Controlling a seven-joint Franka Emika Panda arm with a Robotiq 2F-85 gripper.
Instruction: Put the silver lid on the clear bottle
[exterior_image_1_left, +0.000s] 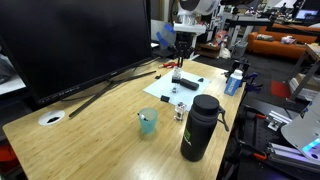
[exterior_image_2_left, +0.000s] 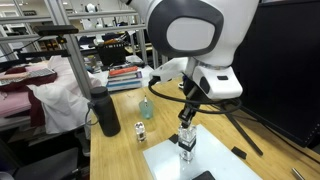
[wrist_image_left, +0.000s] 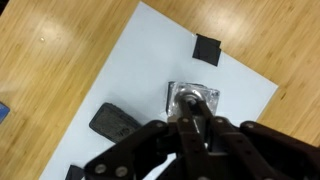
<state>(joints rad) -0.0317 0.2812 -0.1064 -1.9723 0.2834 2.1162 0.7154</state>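
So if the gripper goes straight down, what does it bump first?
Probably the clear bottle on the white paper: the gripper points straight down at it, though the gap is hard to judge.

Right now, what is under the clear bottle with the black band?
A white paper sheet on the wooden table. The clear bottle covers the patch beneath it; the gripper hides its near edge.

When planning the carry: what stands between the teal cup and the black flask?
The small clear bottle, between teal cup and black flask, in an exterior view.
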